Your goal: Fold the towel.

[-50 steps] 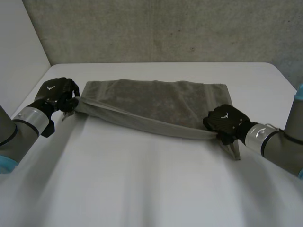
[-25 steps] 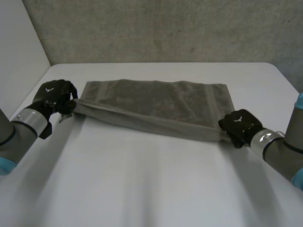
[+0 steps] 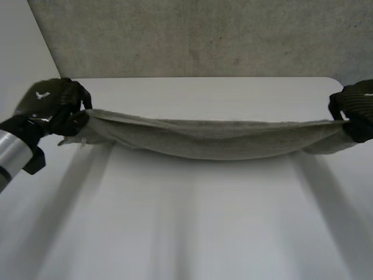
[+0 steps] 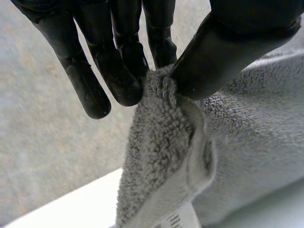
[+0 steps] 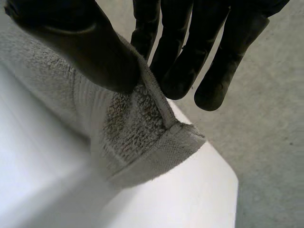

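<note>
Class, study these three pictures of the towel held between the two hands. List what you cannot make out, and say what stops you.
1. Head view: part of the right hand is cut off by the picture's edge.
2. Head view: whether the sagging towel touches the table; its near edge hides the underside.
3. Left wrist view: the print on the towel's label, cut by the edge and too small to read.

You had 1 towel (image 3: 215,140) to count, with 1 sewn label (image 4: 176,221) at its corner. You had 2 hands, 1 left hand (image 3: 55,108) and 1 right hand (image 3: 355,112), and 1 white bench (image 3: 192,221).
</note>
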### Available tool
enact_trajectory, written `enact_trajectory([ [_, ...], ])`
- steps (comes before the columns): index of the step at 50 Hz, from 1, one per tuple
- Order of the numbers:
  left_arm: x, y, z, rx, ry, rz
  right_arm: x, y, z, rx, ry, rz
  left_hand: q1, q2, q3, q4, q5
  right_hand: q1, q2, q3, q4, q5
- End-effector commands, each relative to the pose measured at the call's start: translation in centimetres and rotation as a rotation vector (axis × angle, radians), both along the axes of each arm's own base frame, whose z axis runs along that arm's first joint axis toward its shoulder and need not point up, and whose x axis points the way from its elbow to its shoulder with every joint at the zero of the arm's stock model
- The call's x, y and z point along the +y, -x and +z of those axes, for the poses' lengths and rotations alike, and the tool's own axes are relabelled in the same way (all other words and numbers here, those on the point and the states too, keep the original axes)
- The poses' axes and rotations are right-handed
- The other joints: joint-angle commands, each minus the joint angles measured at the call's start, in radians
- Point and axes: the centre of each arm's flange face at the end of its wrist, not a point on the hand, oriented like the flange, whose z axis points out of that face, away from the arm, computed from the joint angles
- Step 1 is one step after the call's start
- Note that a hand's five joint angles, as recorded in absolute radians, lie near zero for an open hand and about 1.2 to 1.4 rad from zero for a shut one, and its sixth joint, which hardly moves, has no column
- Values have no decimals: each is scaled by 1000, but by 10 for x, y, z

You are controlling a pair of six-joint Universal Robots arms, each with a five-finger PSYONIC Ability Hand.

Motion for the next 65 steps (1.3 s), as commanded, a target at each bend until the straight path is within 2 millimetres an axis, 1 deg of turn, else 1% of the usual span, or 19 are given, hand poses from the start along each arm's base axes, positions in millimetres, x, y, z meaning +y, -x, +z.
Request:
enact_trajectory([
  [1,10,-10,17,-2,32,5,5,8,19,-5,58,15,73,88,48,31,60,79,81,73,61,54],
  [7,1,-13,12,-2,13,-15,-6,8,14,-9,50,26,73,88,48,31,60,79,81,73,61,54],
  [9,-13,-10,-7,-3,-53,-21,-23,8,2,-10,7,28,73,88,48,31,60,79,81,73,61,54],
  [13,-35,-7,-16,-5,-79,-27,-43,5,-10,-10,-23,36,73,88,48,31,60,79,81,73,61,54],
  [18,-81,14,-36,-9,-105,-61,-78,-10,-27,38,-34,5,73,88,48,31,60,79,81,73,61,54],
  [19,-81,14,-36,-9,-105,-61,-78,-10,-27,38,-34,5,73,88,48,31,60,79,81,73,61,54],
  [24,-125,28,-53,-18,-115,9,-107,-38,-53,94,-27,3,73,88,48,31,60,79,81,73,61,54],
  [33,-161,49,-86,-27,-153,13,-149,-65,-86,88,98,17,73,88,48,31,60,79,81,73,61,54],
  [36,-164,52,-93,-29,-159,8,-153,-69,-91,92,111,10,73,88,48,31,60,79,81,73,61,54],
  [37,-166,53,-99,-30,-165,8,-156,-72,-95,98,120,0,-29,-13,-53,-70,-42,79,81,73,61,54],
  [38,-168,53,-104,-31,-171,8,-159,-74,-100,102,127,-17,-323,-308,-347,-364,-336,-417,-415,-423,-435,-442],
  [39,-168,53,-104,-31,-171,8,-159,-74,-100,102,127,-17,-326,-311,-350,-367,-339,-422,-420,-428,-440,-447],
  [41,-168,54,-112,-33,-184,11,-163,-75,-105,108,136,-45,-899,-883,-923,-940,-912,-1124,-1122,-1130,-1142,-1148],
  [43,-168,55,-113,-34,-184,14,-164,-75,-104,107,144,-59,-1053,-1037,-1077,-1094,-1066,-1143,-1141,-1149,-1161,-1167],
  [50,-166,56,-104,-29,-173,28,-160,-81,-91,69,174,-66,-1069,-1053,-1093,-1110,-1082,-1143,-1141,-1149,-1161,-1167],
  [53,-160,54,-87,-22,-164,30,-152,-80,-76,42,178,-74,-1069,-1053,-1093,-1110,-1082,-1143,-1141,-1149,-1161,-1167],
  [59,-131,46,-64,-25,-187,35,-119,-71,-60,22,135,-69,-1066,-1051,-1090,-1107,-1079,-1143,-1141,-1149,-1161,-1167],
  [63,-103,38,-61,-28,-211,39,-93,-65,-68,40,69,-65,-1066,-1051,-1090,-1107,-1079,-1143,-1141,-1149,-1161,-1167],
  [65,-87,35,-65,-27,-211,38,-81,-62,-83,62,8,-67,-1066,-1051,-1090,-1107,-1079,-1143,-1141,-1149,-1161,-1167],
])
